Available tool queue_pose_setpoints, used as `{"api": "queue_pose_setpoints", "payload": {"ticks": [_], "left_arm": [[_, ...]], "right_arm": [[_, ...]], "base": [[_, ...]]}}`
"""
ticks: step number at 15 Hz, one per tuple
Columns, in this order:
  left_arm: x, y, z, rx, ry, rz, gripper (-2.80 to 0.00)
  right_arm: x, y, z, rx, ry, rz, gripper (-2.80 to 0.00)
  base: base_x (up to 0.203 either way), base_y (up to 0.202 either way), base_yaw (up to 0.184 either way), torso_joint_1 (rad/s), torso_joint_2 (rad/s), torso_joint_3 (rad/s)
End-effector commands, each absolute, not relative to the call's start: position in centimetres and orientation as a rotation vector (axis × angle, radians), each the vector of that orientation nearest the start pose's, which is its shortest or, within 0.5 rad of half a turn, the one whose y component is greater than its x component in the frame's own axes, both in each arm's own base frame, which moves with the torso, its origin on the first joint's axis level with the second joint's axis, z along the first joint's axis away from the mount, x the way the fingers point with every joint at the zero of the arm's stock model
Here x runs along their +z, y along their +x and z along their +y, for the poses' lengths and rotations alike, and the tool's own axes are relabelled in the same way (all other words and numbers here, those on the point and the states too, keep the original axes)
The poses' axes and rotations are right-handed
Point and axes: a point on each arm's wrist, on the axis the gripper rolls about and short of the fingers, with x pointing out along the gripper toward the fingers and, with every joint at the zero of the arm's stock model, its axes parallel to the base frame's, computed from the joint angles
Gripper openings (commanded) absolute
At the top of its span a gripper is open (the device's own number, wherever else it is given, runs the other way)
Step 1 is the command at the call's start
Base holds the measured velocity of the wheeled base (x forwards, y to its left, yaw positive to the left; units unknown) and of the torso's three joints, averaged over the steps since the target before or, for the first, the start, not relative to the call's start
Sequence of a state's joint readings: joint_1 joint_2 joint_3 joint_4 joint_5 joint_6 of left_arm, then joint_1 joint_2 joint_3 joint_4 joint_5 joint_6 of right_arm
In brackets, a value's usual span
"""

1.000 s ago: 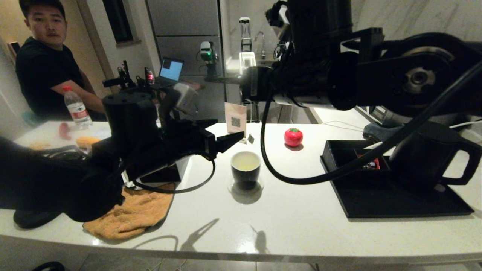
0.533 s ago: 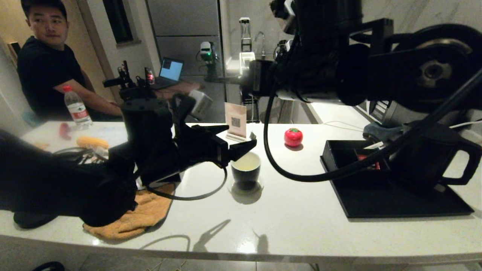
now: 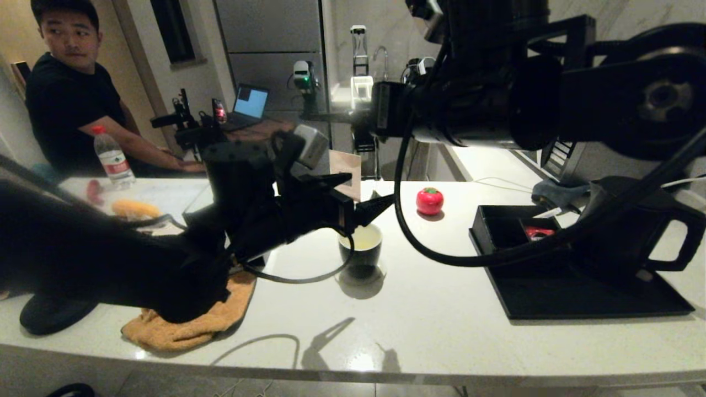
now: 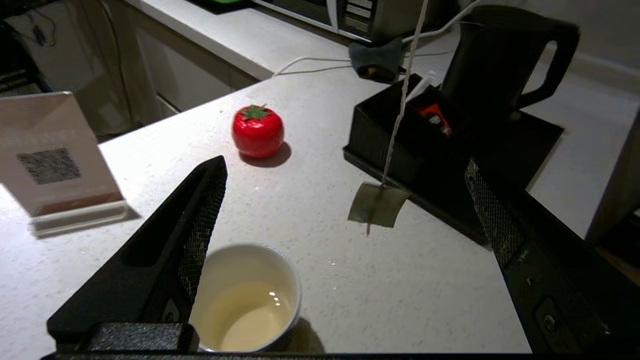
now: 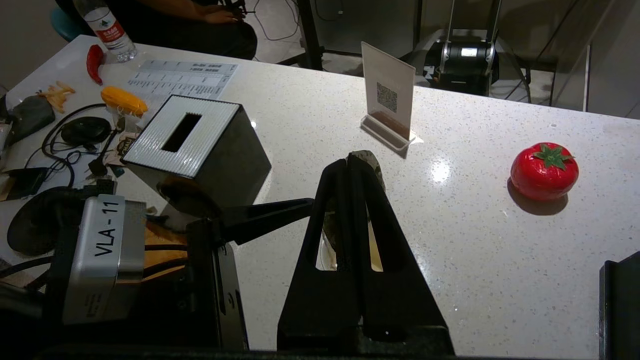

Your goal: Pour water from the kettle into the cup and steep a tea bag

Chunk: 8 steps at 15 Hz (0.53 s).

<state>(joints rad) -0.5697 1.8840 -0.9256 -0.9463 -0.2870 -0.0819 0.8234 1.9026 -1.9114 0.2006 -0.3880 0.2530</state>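
Steeping was underway: tea bag [image 4: 378, 204] hung by string from pinched-together right gripper [image 5: 357, 165]; left gripper [image 4: 345, 210], fingers apart, flanked cup [image 4: 247, 297]; lowering into cup seemed needed.

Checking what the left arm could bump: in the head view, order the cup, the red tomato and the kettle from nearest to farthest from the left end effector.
1. The cup, directly under the open left end effector.
2. The red tomato, farther right.
3. The kettle, on the black tray at far right.

Left gripper [image 4: 345, 210] spread wide — right gripper [image 5: 357, 162] pinched.
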Motion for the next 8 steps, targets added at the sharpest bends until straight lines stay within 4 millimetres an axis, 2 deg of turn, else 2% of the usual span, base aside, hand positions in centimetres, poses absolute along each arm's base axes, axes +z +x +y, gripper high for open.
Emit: {"api": "queue_pose_setpoints", "payload": {"ticks": [1, 8], "left_arm": [[17.98, 29.78, -20.2, -0.864, -0.086, 0.06, 0.0], [17.84, 29.92, -20.36, -0.866, -0.091, 0.049, 0.0]], "right_arm": [[34.06, 25.73, 26.44, 0.407, 0.137, 0.217, -2.8], [33.84, 25.61, 26.39, 0.406, 0.13, 0.224, -2.8]], "base": [[0.0, 0.0, 0.0, 0.0, 0.0, 0.0], [0.0, 0.0, 0.0, 0.0, 0.0, 0.0]]}}
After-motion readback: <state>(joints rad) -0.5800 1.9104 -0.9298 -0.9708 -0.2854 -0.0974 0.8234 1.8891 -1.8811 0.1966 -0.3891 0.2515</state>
